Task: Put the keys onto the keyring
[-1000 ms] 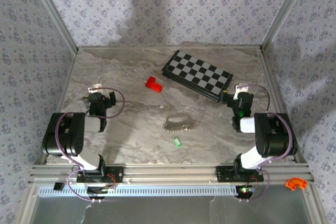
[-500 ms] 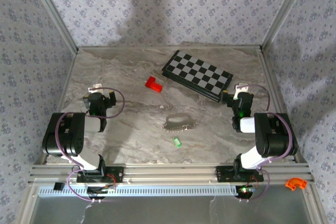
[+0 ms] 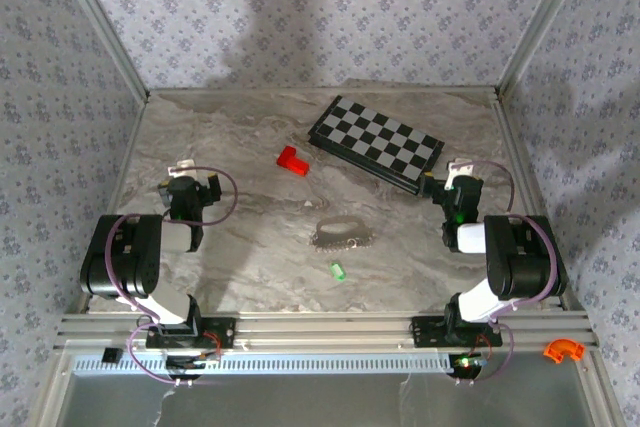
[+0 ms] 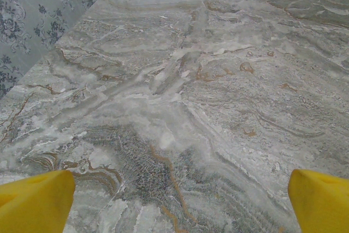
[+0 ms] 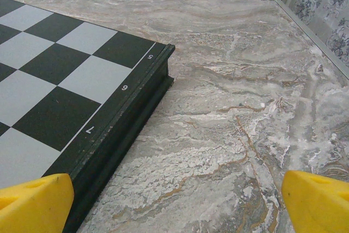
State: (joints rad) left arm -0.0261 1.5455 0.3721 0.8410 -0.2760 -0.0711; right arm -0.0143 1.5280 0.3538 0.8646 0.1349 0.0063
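Nothing is done yet, I judge: the key (image 3: 338,270) lies loose on the table (image 3: 240,147), near the ring (image 3: 343,234) but apart from it; left gripper (image 4: 174,203) and right gripper (image 5: 177,205) both gape wide, empty, well off at the sides; picking up and threading remain; the ring's opening is too small to make out.
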